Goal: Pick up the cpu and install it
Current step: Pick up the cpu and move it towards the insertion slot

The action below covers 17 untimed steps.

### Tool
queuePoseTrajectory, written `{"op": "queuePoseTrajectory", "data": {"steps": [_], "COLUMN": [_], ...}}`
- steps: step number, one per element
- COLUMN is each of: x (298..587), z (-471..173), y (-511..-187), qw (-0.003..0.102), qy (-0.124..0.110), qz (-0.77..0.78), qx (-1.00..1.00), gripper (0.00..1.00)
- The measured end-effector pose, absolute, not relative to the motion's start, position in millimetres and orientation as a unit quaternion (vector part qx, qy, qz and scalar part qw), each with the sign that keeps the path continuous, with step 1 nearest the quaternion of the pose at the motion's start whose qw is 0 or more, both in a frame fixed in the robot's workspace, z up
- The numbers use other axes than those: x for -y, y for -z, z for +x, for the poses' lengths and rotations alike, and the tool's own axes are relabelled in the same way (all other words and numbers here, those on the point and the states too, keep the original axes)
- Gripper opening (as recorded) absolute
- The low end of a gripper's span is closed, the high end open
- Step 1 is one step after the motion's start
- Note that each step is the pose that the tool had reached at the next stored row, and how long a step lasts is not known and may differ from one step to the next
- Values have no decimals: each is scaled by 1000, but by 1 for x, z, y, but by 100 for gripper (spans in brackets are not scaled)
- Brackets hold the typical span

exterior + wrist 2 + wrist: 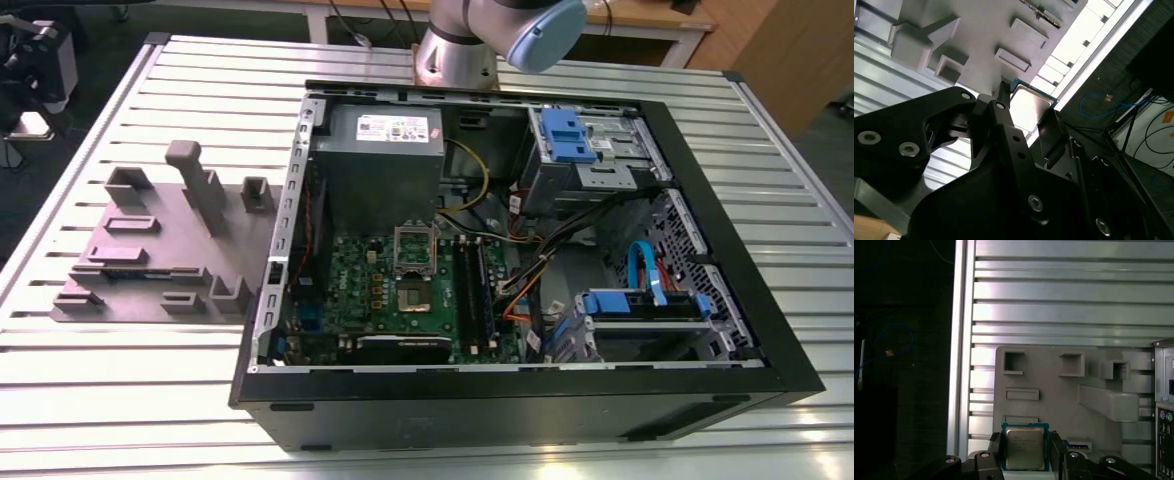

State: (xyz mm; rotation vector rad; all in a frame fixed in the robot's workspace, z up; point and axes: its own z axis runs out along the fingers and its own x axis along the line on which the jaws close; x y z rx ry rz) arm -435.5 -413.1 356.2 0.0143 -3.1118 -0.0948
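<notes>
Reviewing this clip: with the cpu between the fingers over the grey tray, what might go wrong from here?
1. The gripper holds the cpu only by two opposite edges, so it may slip or tilt.
2. The motherboard socket sits inside the computer case, near memory slots and loose cables; the fingers might snag there or land the chip misaligned.

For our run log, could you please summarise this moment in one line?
gripper: shut on cpu | cpu: lifted clear of grey parts tray | install: not yet done
</notes>
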Motion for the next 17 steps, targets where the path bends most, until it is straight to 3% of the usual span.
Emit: {"op": "queuePoseTrajectory", "data": {"steps": [17], "x": [413], "z": [-436], "y": [-374], "qw": [14], "qy": [28], "qz": [-9], "qx": [999], "gripper": [47]}}
